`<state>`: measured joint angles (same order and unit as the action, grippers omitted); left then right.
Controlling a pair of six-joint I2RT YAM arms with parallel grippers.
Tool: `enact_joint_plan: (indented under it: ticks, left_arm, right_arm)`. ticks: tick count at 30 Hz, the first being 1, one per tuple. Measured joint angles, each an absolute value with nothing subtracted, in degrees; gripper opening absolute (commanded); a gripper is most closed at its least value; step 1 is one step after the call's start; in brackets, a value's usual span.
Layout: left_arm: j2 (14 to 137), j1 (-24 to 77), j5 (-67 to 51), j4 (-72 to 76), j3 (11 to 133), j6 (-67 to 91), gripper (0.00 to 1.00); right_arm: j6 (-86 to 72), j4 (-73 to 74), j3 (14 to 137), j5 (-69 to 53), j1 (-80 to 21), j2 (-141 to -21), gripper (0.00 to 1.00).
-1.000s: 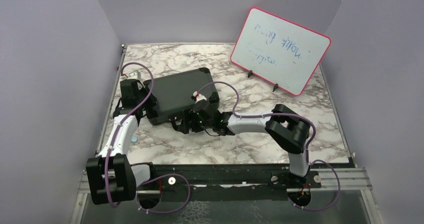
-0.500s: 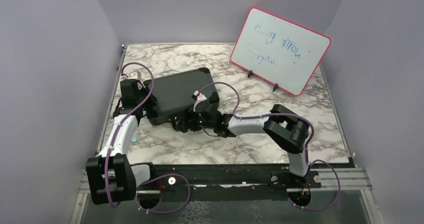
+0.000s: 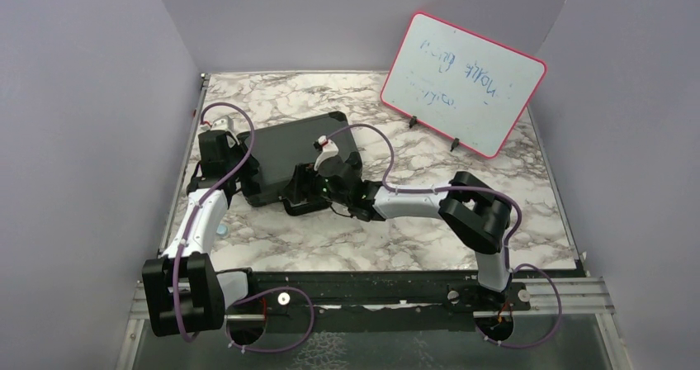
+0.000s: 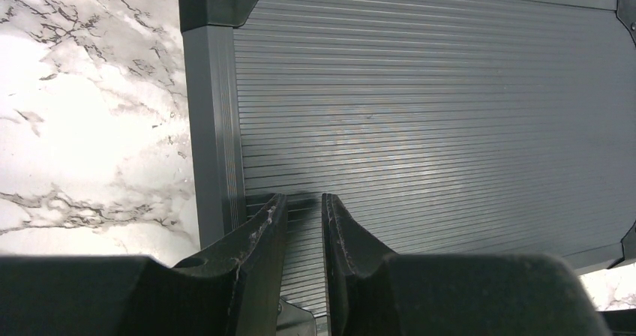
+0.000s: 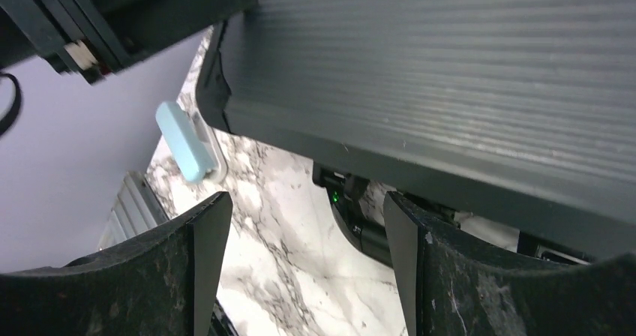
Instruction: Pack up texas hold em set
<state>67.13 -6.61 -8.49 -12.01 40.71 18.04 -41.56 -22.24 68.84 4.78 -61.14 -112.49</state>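
The black case [image 3: 293,151] lies closed on the marble table; chips, cards and the other buttons are hidden. Its ribbed lid fills the left wrist view [image 4: 420,88] and the top of the right wrist view [image 5: 450,66]. My left gripper [image 3: 246,172] is at the case's left edge. Its fingertips are nearly together on the lid with nothing between them [image 4: 304,201]. My right gripper [image 3: 295,198] is open and empty at the case's front edge, above bare table [image 5: 304,208]. A dark handle-like part [image 5: 364,227] hangs under that edge.
A small light-blue piece [image 3: 221,230], perhaps the blue button, lies on the table beside the left arm, also seen in the right wrist view [image 5: 184,141]. The pink-framed whiteboard [image 3: 462,81] stands at the back right. Purple walls enclose the table.
My right gripper has risen and moved back at the case's front edge, its wrist turning. The left gripper and the case have stayed put.
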Motion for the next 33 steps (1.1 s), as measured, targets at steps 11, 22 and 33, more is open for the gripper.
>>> enact_joint_plan:
  ticks: [11, 22, 33]
  left_arm:
    - [66.9, -6.6, -8.5, -11.9, 40.7, 17.9, 0.33]
    - [63.4, -6.4, -9.0, -14.7, 40.4, 19.0, 0.62]
    - [63.9, -6.3, -8.3, -15.0, 40.4, 21.4, 0.49]
  right_arm:
    - [-40.8, -20.1, 71.6, 6.5, -61.1, -112.4, 0.75]
    - [-39.2, -16.9, 63.4, 8.8, -60.9, -100.6, 0.54]
    - [-39.4, -9.9, 62.7, 9.3, -60.8, -104.0, 0.35]
